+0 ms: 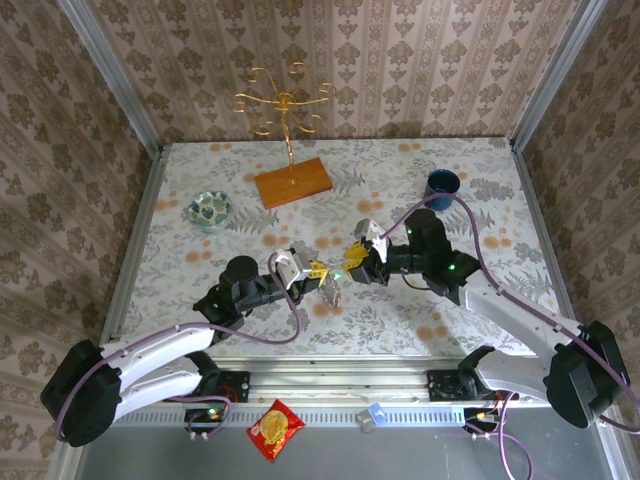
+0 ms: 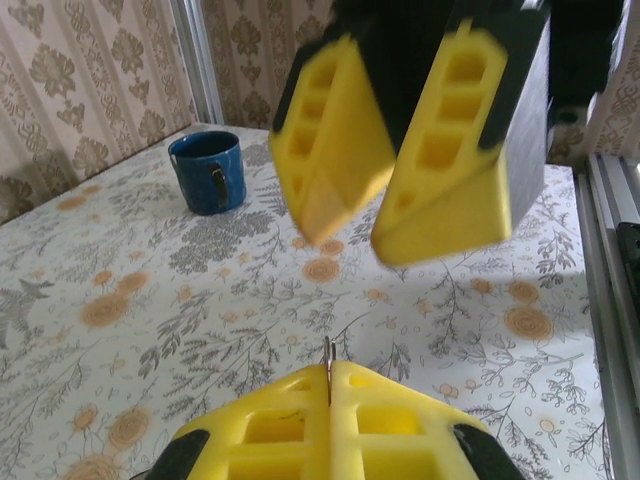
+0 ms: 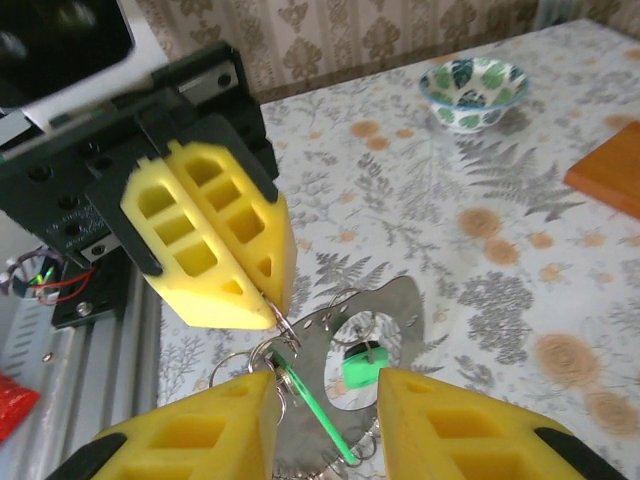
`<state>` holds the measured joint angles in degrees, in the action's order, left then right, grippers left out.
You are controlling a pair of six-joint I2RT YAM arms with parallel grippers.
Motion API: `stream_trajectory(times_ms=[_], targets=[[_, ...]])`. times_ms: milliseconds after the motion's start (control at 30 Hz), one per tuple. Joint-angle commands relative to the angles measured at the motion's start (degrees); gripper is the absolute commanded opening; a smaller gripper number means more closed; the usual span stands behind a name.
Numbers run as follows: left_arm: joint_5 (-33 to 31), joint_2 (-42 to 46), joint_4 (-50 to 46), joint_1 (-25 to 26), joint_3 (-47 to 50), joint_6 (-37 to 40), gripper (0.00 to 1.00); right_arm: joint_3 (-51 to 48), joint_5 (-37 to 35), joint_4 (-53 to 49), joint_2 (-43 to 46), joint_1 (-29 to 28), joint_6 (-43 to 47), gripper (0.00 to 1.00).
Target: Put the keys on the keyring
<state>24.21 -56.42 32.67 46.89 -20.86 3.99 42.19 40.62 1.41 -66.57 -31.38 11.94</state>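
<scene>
The keyring (image 3: 405, 300), a flat grey metal band round an oval hole, hangs above the table with several small wire rings along its edge. My left gripper (image 3: 275, 305) is shut on one of those rings at the band's top left. Its yellow fingers (image 2: 300, 420) pinch a thin metal edge in the left wrist view. One green key head (image 3: 362, 365) shows through the hole. A second key (image 3: 315, 410) lies edge-on as a thin green strip. My right gripper (image 3: 328, 385) is open, its fingers on either side of the keys. In the top view both grippers, left (image 1: 316, 268) and right (image 1: 352, 256), meet mid-table.
A blue cup (image 1: 441, 186) stands at the back right. A gold wire stand on a wooden base (image 1: 292, 182) is at the back centre. A small patterned bowl (image 1: 210, 208) sits to the left. A red packet (image 1: 275, 430) lies below the table's near edge.
</scene>
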Motion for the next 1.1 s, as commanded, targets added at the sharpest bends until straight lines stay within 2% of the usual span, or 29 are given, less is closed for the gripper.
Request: stream_trajectory(times_ms=[0, 633, 900, 1067], targets=[[2.23, 0.87, 6.04, 0.19, 0.62, 1.15, 0.0, 3.17, 4.54, -1.45, -2.24, -1.17, 0.87, 0.31], [3.57, 0.17, 8.61, 0.29, 1.29, 0.4, 0.0, 3.77, 5.87, 2.43, -5.94, -2.94, -0.19, 0.16], [3.82, 0.25, 9.16, 0.48, 1.61, -0.04, 0.0, 3.51, 5.56, 3.34, -5.5, -2.99, -0.44, 0.15], [4.09, 0.24, 9.65, 0.48, 1.79, -0.21, 0.0, 4.01, 7.39, 3.51, -6.22, -3.0, -0.92, 0.05]])
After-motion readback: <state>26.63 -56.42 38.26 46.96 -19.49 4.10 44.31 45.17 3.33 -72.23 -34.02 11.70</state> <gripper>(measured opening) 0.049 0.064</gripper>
